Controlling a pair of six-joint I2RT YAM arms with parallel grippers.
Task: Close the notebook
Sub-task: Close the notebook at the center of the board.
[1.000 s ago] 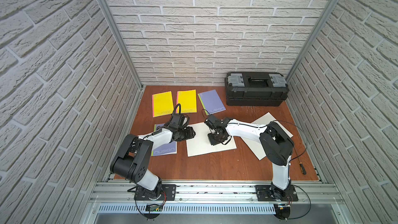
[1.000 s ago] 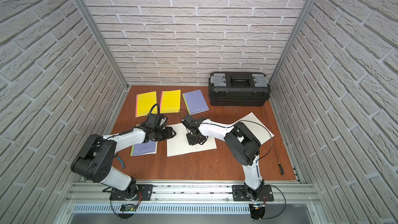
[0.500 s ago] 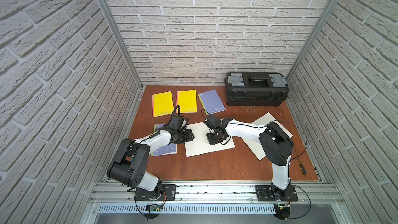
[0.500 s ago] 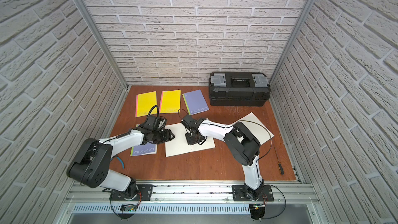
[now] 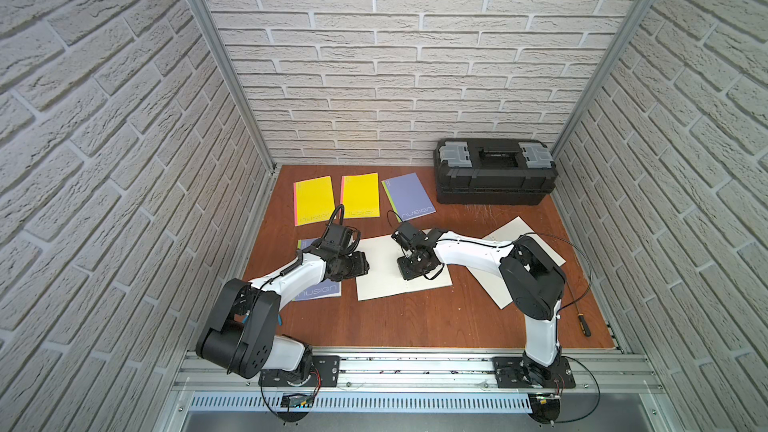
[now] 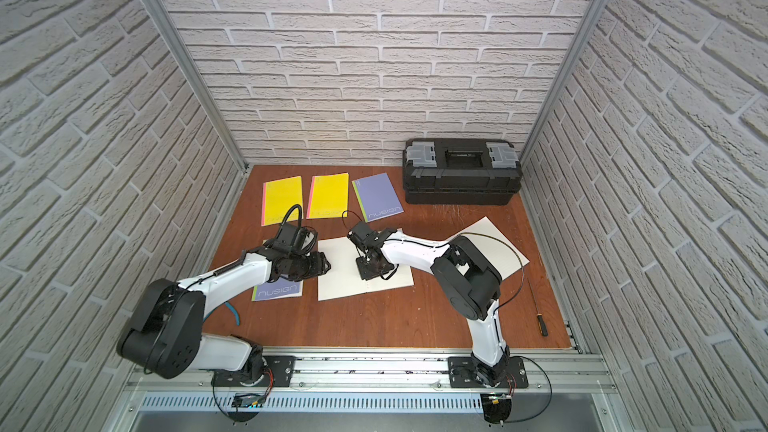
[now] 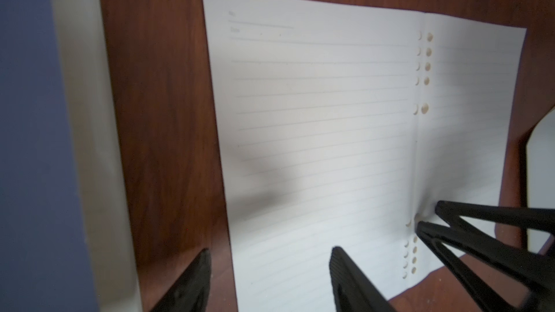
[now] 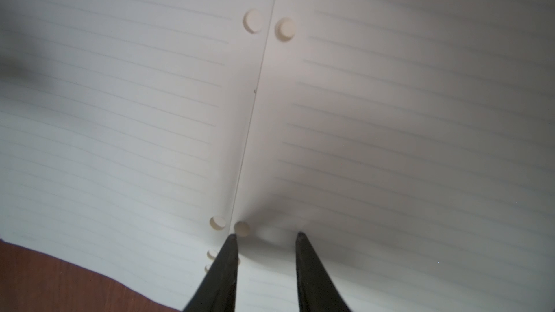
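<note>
There are 2 open notebooks (image 5: 382,280) (image 5: 515,228), 2 yellow notebooks (image 5: 314,200) (image 5: 360,195), 2 purple notebooks (image 5: 408,194) (image 5: 318,290).

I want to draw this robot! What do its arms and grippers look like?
The left arm and right arm are white tubes with chunky black joints and black cables. The left gripper and right gripper each have two pointy black fingers.

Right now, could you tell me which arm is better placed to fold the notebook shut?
Left. The left gripper is open, its jaws straddling the outer page edge of the notebook, probably ready to lift it. The right gripper presses on the spine.
</note>
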